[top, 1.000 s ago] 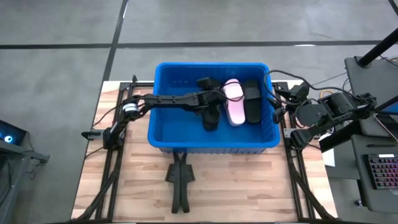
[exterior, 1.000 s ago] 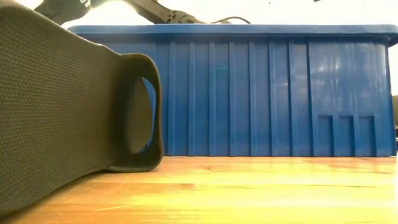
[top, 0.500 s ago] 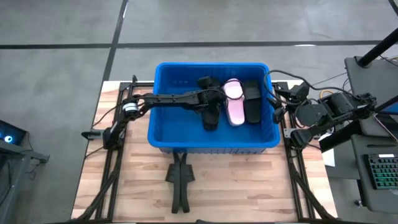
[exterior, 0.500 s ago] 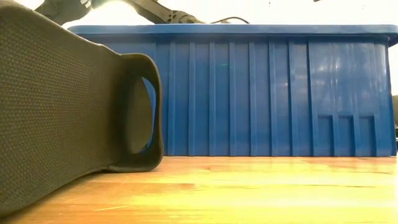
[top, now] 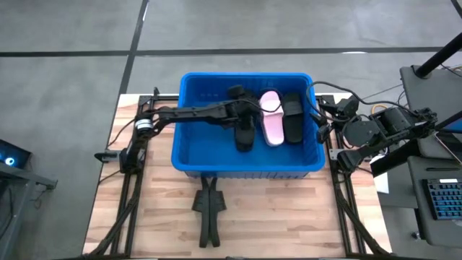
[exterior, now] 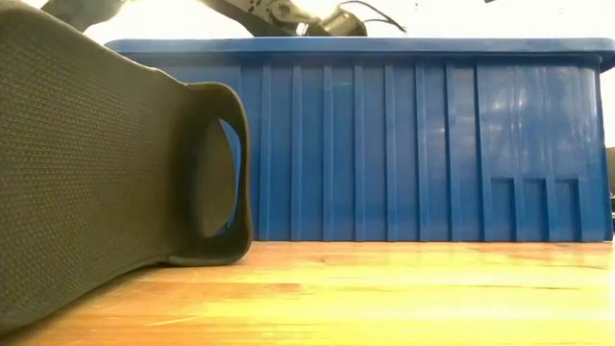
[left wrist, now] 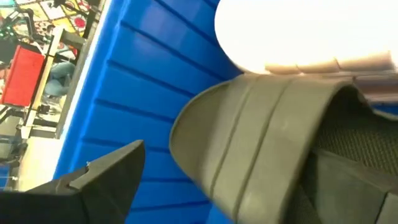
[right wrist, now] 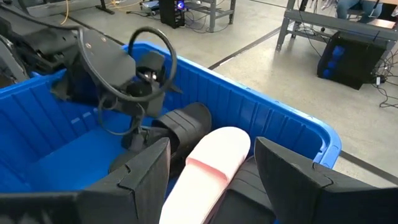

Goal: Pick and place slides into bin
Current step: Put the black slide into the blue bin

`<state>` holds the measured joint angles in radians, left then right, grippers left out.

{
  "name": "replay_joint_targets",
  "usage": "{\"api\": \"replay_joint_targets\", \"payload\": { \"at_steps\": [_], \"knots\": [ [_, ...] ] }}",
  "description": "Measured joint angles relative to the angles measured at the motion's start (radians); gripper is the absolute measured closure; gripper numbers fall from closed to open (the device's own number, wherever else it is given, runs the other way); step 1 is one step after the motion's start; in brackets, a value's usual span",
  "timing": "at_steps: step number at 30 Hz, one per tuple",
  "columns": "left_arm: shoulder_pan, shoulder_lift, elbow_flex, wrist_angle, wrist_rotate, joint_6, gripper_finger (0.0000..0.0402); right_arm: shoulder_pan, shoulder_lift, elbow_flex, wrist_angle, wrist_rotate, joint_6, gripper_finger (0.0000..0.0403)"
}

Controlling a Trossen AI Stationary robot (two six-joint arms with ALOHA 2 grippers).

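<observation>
High view: left claw [top: 247,114] open above black slide [top: 245,136] inside blue bin [top: 189,163]; right claw open.

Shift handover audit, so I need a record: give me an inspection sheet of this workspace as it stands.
Surface: wooden table, bare boards in front of the bin.
Job's things: blue bin holds one pink slide between two black slides; two more black slides stand on their sides, sole to sole, on the table close to the low camera.
Clutter: nothing seen.
Grippers: left gripper inside the bin over the black slide, fingers open, holding nothing; right gripper open, waiting beside the bin's right wall.
Cables: loops along the left arm; bundle behind the right arm.
Surroundings: concrete floor, desks, a keyboard.
</observation>
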<state>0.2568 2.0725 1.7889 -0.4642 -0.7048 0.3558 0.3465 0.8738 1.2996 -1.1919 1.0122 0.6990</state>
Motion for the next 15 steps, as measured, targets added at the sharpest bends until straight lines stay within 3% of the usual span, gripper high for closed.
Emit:
{"api": "replay_joint_targets", "payload": {
  "at_steps": [8, 15],
  "knots": [
    [-0.019, -0.087, -0.005, -0.039, 0.1, -0.027, 0.0017, 0.0, 0.0, 0.0, 0.0, 0.0, 0.0, 0.0179],
    [-0.092, -0.241, -0.008, -0.003, 0.411, -0.278, 0.0017, 0.0, 0.007, 0.0, 0.001, 0.0, 0.007, 0.0179]
  ]
}}
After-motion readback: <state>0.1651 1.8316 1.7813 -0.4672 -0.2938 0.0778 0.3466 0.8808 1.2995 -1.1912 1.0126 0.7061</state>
